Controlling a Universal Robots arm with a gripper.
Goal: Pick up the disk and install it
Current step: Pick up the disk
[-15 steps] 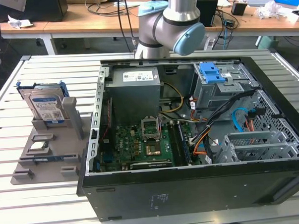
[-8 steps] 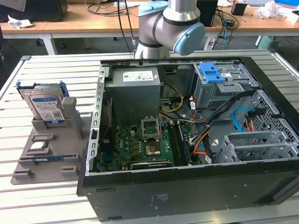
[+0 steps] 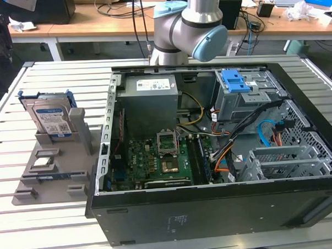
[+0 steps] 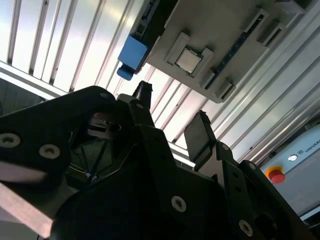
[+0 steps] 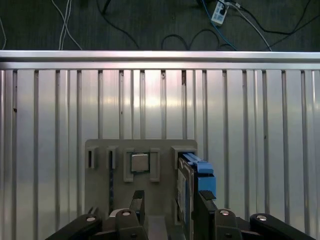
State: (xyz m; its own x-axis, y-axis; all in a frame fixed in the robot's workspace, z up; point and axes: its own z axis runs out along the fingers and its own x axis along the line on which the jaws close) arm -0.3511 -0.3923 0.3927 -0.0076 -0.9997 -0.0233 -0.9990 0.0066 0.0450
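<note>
**Asker:** Where was the disk?

**Me:** Far over at the exterior view's left. The disk (image 3: 51, 116) stood on its edge in a slot of a grey holder (image 3: 74, 164), which sat on the slatted metal desk (image 3: 38, 229). Its label faced the camera and a blue bracket framed it.

**Asker:** Was anything else on that holder?

**Me:** A small square chip (image 3: 43, 162) lay flat in a pocket, nearer the camera than the disk.

**Asker:** And further right?

**Me:** The open computer case (image 3: 214, 210) lay just beside the holder. Inside it, the circuit board (image 3: 151, 158) came first, with a big grey box (image 3: 151, 97) bearing a white sticker behind it. Right of that was a grey metal cage (image 3: 237, 107) with a blue latch (image 3: 234, 82). My arm (image 3: 189, 18) stood behind the case.

**Asker:** How was your gripper?

**Me:** In the first wrist view my gripper (image 5: 171, 205) had its two black fingers (image 5: 137, 201) apart, with nothing between them. Beyond them the disk showed edge-on in the holder, apart from the gripper, and the chip lay beside it. The second wrist view showed the same bare gap between the fingers, with the holder and chip past them.
</note>
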